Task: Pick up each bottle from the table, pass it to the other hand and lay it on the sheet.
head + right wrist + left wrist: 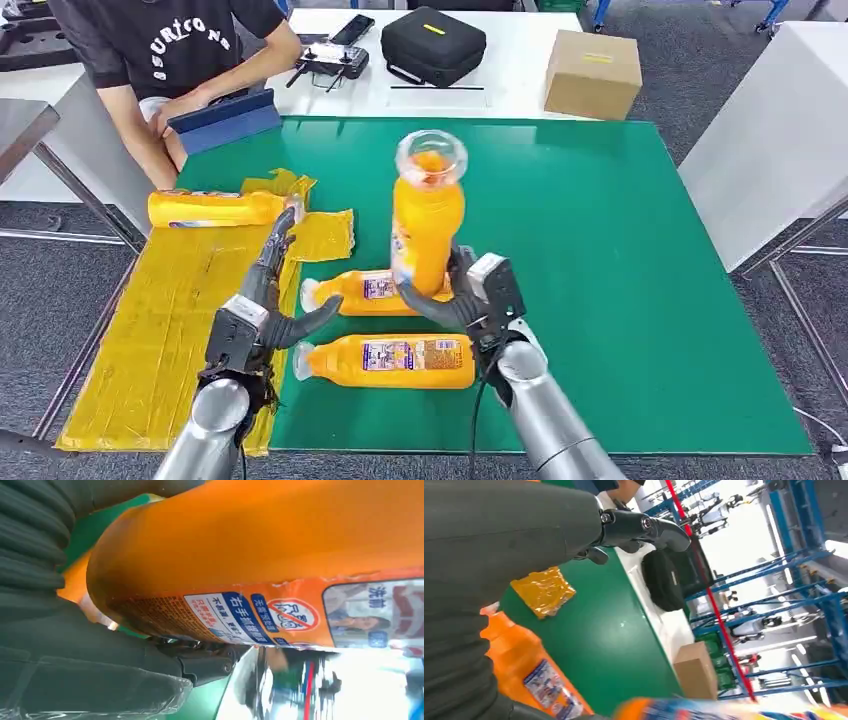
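Bottle one [428, 215] is held upright above the green surface [620, 290] by the right hand [462, 297], whose fingers are wrapped round its lower part. Two more bottles [372, 291] [388, 361] are laid flat just under it. A fourth bottle [215, 208] is laid on the yellow sheet [170, 330]. The left hand [268, 300] is held empty beside them, fingers spread; it seems to touch nothing. A person [165, 60] is seated behind.

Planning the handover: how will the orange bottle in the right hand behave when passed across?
The held bottle looks full of orange liquid, so probably heavy. Its smooth body and glossy label may slip. The right hand grips near one end, so it may tilt.
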Tool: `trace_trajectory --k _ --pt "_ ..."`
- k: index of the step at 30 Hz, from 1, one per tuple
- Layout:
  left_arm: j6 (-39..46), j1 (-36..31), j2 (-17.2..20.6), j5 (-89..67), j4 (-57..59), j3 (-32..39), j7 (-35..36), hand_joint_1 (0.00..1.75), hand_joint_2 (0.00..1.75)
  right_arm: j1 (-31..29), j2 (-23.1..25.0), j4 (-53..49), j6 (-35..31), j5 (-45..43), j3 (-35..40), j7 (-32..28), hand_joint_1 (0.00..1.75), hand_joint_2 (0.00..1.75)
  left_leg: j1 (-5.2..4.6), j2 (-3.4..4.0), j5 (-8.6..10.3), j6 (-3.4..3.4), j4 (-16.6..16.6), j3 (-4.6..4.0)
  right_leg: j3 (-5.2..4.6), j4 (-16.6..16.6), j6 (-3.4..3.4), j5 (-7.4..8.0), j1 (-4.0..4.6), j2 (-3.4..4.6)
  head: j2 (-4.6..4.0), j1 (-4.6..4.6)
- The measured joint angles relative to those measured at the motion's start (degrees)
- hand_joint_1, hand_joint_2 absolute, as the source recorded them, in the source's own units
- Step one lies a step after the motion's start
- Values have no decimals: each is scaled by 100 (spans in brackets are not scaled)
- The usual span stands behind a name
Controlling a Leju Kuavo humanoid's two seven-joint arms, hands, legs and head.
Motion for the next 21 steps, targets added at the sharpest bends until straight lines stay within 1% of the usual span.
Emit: trace_trajectory --k 5,9,18,21 --pt "-101 1 0 218 -267 2 42 0 175 -215 249 463 -107 118 535 17 175 175 0 0 0 0 -1 0 0 0 -1 0 -1 1 0 0" --pt "-155 13 9 299 -395 15 87 0 175 -243 380 688 -223 203 826 -81 175 175 -1 -6 0 0 -1 -1 2 0 -1 0 -3 -2 0 2" --pt "-306 43 48 439 -487 61 129 0 175 -324 426 867 -297 291 987 -136 175 175 -3 -6 0 0 0 -2 1 0 0 0 -3 -2 0 2" --pt "-398 42 70 518 -505 85 291 0 175 -328 426 874 -424 413 1029 -140 175 175 -2 -5 0 0 0 -2 1 0 0 0 -2 -1 0 2"
